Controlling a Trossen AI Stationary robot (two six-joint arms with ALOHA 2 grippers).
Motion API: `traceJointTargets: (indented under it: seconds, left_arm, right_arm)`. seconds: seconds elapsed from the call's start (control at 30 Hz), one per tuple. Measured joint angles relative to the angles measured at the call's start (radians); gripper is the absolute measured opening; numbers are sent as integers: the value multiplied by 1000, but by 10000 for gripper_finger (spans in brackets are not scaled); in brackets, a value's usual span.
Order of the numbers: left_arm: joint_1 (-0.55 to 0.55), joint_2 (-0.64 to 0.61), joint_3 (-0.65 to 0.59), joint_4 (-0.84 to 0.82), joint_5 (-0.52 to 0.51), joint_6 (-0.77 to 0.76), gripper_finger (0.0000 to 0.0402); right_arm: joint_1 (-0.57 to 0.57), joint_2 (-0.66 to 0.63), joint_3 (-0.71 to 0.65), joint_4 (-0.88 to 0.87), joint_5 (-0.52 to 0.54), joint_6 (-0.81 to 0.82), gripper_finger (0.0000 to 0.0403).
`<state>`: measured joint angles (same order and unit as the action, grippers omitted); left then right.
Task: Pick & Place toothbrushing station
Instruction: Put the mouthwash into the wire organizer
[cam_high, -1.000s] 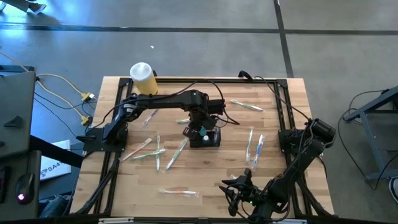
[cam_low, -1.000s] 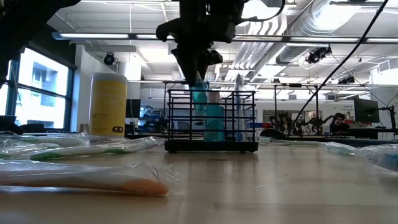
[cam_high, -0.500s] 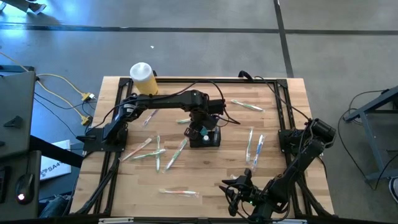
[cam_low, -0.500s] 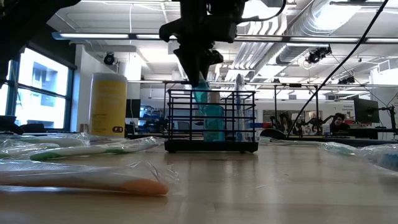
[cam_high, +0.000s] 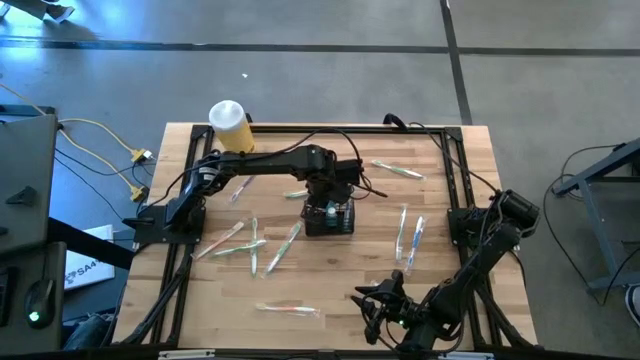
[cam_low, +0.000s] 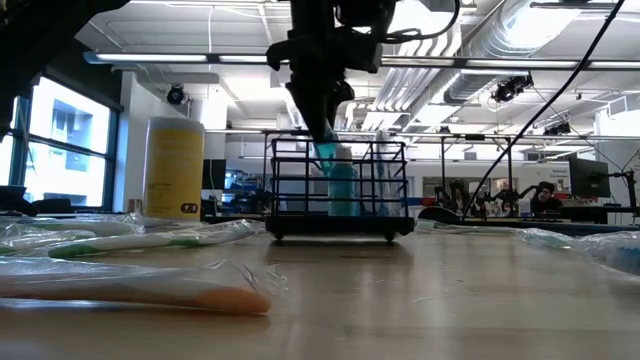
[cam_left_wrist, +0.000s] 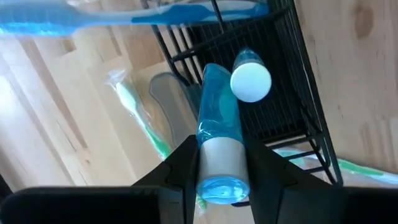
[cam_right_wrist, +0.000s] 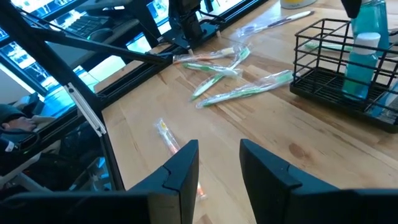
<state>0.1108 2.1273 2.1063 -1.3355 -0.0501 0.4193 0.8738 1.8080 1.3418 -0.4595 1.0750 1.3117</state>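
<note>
Two dark arms share the pale wooden table (cam_high: 330, 270) in the high view: the left gripper (cam_high: 322, 208) hangs over the small black wire caddy with slatted sides (cam_high: 334, 220), which stands near the table's middle, while the right gripper (cam_high: 370, 303) waits near the front edge, well apart from it. Several plastic-wrapped toothbrushes (cam_high: 283, 246) lie scattered around the caddy, and a yellow cylindrical jar with a white lid (cam_high: 229, 124) stands at the far left corner. From the low view, the caddy (cam_low: 338, 190) sits upright on the tabletop with the left gripper (cam_low: 322, 125) reaching down into its top, pinching a translucent blue tube (cam_low: 327, 155) beside a second pale blue bottle (cam_low: 343, 188). Through the left wrist view, the fingers (cam_left_wrist: 180, 171) are clamped on that blue tube with its grey-white cap (cam_left_wrist: 219, 163), tilted over a caddy compartment (cam_left_wrist: 280, 93), next to a round white cap (cam_left_wrist: 251, 81). By the right wrist view, the right gripper's fingers (cam_right_wrist: 183, 168) stand apart with nothing between them, the caddy (cam_right_wrist: 339, 68) far off across the boards. Judging by its thin wire build, the caddy should be light and stiff yet prone to tipping once loaded; its top rim wire or a corner post looks the safest hold, since the bars are narrow and probably slick.
</note>
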Motion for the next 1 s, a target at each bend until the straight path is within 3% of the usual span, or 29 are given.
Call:
traceJointTargets:
  seconds: [0.13,1.0]
  left_arm:
    - [0,0,0,-1,-52,-17,90]
    - [-27,73,0,-50,-134,-32,90]
  right_arm:
    - [-5,0,0,0,-2,0,109]
    - [-5,0,0,-9,-7,-7,109]
